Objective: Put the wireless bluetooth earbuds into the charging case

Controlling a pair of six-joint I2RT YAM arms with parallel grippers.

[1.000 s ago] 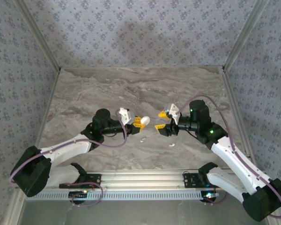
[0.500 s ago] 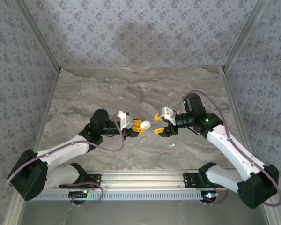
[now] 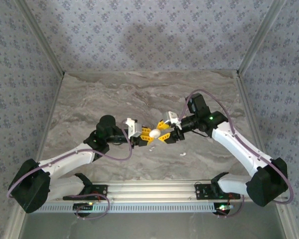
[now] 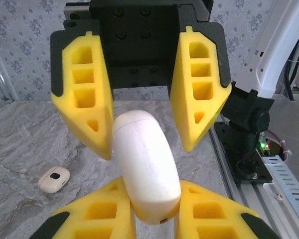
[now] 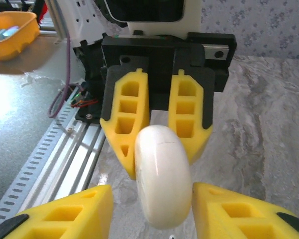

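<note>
peach-tan with a dark spot, a small rounded piece (image 4: 54, 179) lies on the marble counter (image 3: 99, 94), at the left of the left wrist view. beside it in that view, the left jaws are clenched on a white oval case (image 4: 145, 167), held up off the counter near its middle. the right jaws stand released, straddling the case's other end without pinching it. further right, a tiny white earbud (image 3: 182, 154) lies on the counter.
</note>
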